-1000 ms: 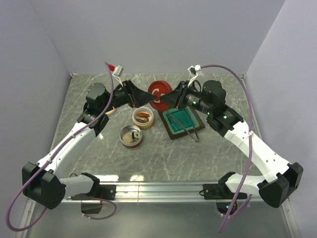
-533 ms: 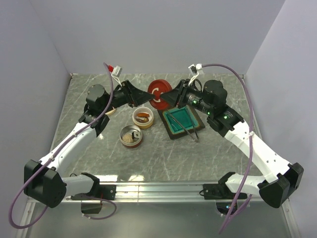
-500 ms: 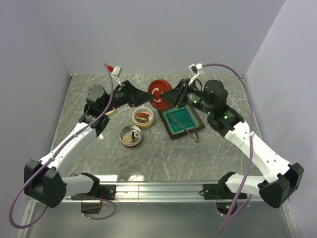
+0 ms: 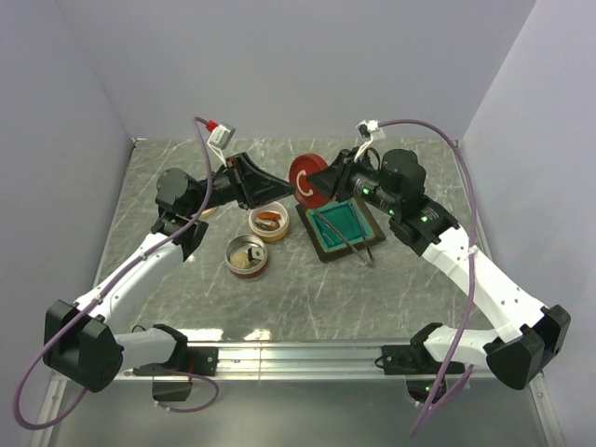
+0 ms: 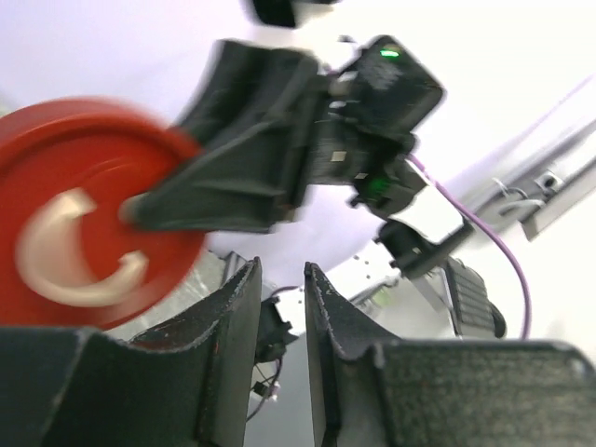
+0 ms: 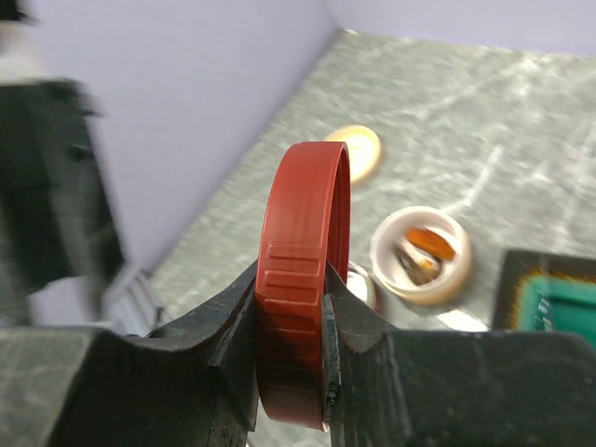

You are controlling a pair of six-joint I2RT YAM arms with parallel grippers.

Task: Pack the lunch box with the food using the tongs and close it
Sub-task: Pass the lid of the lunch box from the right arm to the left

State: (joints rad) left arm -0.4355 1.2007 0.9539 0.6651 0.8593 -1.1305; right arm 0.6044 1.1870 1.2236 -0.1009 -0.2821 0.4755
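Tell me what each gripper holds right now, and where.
The right gripper pinches the red lid across its ribbed rim, lid on edge. The left gripper holds nothing.

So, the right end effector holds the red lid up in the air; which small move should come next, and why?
Probably the right end effector should carry the red lid aside and set it on the table. It pinches the lid on edge, so it cannot take the tongs, which lie across the teal tray. The bowl with food stands open; the left end effector holds nothing.
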